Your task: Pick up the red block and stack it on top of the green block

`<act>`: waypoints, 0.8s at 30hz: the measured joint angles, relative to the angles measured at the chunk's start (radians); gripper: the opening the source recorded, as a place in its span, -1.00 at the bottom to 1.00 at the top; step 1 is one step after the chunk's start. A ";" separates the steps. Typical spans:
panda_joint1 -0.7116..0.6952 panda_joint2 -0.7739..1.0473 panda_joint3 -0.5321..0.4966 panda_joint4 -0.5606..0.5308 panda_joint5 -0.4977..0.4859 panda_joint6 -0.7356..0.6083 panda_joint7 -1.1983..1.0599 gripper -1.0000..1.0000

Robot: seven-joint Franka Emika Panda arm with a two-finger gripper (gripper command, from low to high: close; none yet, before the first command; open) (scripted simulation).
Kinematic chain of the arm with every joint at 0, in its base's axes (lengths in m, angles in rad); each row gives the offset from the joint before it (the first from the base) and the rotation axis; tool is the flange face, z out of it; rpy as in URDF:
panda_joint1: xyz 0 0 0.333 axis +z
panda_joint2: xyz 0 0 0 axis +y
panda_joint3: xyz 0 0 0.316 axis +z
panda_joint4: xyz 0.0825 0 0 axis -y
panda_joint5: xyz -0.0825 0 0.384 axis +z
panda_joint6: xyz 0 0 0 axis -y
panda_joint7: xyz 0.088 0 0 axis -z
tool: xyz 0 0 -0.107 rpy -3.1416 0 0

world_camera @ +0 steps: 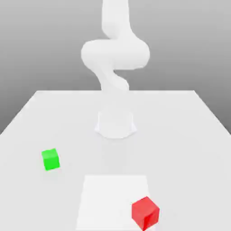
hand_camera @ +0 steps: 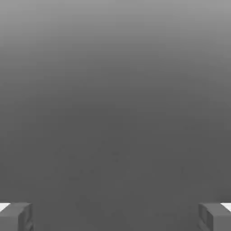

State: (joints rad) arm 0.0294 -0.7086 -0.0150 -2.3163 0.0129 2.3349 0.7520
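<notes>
Pincer (hand_camera: 115, 216) spread wide, empty — red block (world_camera: 145, 212) near right on desk (world_camera: 189, 135), green block (world_camera: 50, 159) well apart, left.

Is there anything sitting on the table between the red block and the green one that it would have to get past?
Nothing visible. The red block and the green block sit apart on the table, with only bare surface between them.

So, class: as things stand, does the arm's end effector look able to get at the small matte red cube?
Probably yes: the small matte red cube sits alone, well apart from the green cube, and the end effector is open.
</notes>
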 joint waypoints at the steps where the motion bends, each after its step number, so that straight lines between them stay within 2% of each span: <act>1: 0.010 0.040 -0.004 -0.007 0.007 0.015 -0.022 0.00; 16: 0.137 0.587 -0.035 -0.104 0.070 0.222 -0.299 0.00; 24: 0.173 0.873 -0.027 -0.156 0.022 0.334 -0.387 0.00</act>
State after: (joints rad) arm 0.2019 0.1641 -0.0420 -2.4727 0.0344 2.6689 0.3650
